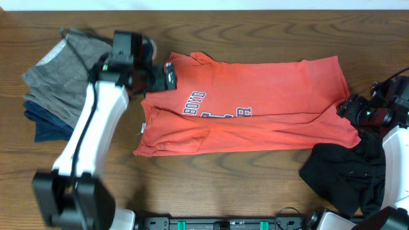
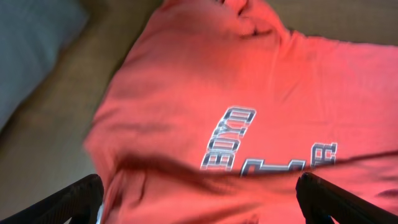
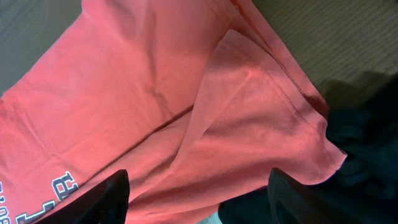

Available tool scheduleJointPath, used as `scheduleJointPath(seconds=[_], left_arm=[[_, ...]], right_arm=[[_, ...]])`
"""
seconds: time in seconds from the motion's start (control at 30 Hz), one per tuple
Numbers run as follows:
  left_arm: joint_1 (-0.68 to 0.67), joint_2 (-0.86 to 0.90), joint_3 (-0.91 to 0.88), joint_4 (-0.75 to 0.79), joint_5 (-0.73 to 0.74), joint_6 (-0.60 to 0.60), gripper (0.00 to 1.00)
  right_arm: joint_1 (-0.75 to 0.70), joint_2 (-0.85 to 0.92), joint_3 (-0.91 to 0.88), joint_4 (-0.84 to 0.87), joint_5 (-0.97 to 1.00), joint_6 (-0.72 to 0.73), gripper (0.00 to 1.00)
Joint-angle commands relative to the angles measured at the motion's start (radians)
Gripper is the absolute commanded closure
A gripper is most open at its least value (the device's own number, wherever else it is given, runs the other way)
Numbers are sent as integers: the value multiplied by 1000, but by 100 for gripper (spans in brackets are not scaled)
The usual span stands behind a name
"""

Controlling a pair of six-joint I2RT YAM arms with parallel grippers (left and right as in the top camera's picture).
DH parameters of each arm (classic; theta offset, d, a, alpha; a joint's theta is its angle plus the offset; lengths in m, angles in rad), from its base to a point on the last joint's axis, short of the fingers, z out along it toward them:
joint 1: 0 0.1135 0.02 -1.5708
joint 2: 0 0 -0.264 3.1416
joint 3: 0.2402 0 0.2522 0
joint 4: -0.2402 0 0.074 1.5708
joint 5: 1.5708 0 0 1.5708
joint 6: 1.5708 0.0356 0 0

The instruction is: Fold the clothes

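A coral-red T-shirt (image 1: 255,105) with navy-and-white lettering lies spread on the table, folded lengthwise with its lower half lapped up over the print. It also shows in the left wrist view (image 2: 205,81) and the right wrist view (image 3: 124,93). My left gripper (image 1: 167,75) is open above the shirt's collar end; its fingers (image 2: 199,199) hover over the fabric without holding it. My right gripper (image 1: 350,107) is open at the shirt's right edge, fingers (image 3: 199,199) above the folded hem. A black garment (image 1: 342,172) lies at the front right, under the right arm.
A stack of folded grey (image 1: 61,61) and navy (image 1: 45,124) garments sits at the far left. The black garment also shows at the right edge of the right wrist view (image 3: 367,143). Bare wooden table (image 1: 223,185) lies in front of the shirt.
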Motion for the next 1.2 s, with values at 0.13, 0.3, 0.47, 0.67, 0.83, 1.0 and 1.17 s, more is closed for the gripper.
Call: scheduleJointPath(seconds=[0.13, 0.3, 0.47, 0.67, 0.83, 1.0, 1.17], left_arm=[[10, 294, 272, 45, 92, 152, 0], [18, 431, 353, 167, 93, 149, 0], [17, 518, 354, 322, 93, 143, 2], [17, 612, 354, 440, 93, 128, 7], [17, 674, 354, 480, 93, 97, 9], [10, 694, 354, 482, 93, 98, 21], [0, 694, 354, 477, 93, 90, 56]], right_arm=[[8, -5, 1, -14, -2, -46, 30], [8, -5, 0, -25, -2, -46, 30], [8, -5, 0, -25, 24, -46, 31], [8, -5, 0, -32, 24, -46, 31], [8, -5, 0, -35, 24, -46, 31], [8, -5, 0, -35, 24, -45, 31], [8, -5, 0, -41, 24, -45, 32]])
